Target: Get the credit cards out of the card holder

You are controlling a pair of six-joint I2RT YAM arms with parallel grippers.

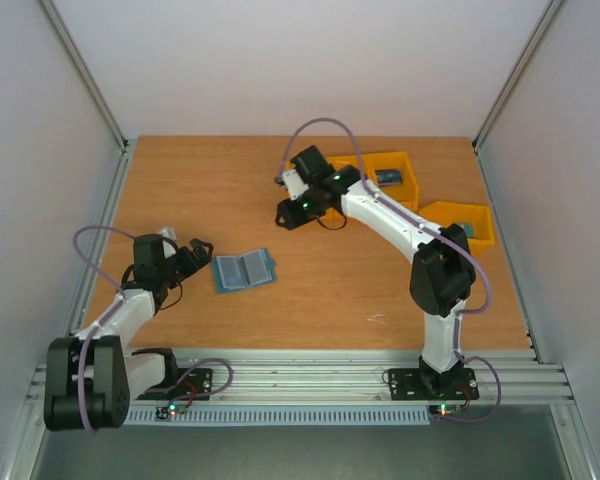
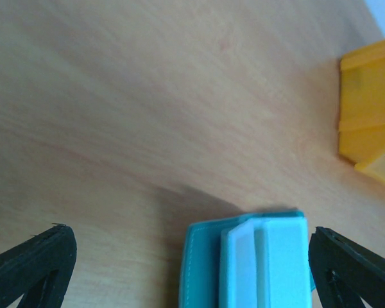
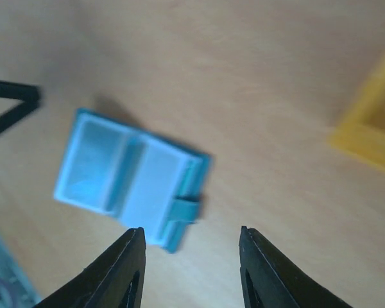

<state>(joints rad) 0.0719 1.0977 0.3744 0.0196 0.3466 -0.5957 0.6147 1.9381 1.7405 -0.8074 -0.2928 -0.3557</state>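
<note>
Left gripper: wide, empty, just beside card holder's left edge; nearer arm.
Right gripper: part-open, empty, above and beyond holder's far edge.
Card holder: unfolded flat on worktop, long axis pointing at left gripper.

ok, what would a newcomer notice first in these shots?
The teal card holder lies unfolded mid-table, both panels up. The left tool sits wide open just left of it; the right tool hangs open farther back, pointed toward it. Three yellow bins stand at the far right, a rear one holding what looks like a blue card.
</note>
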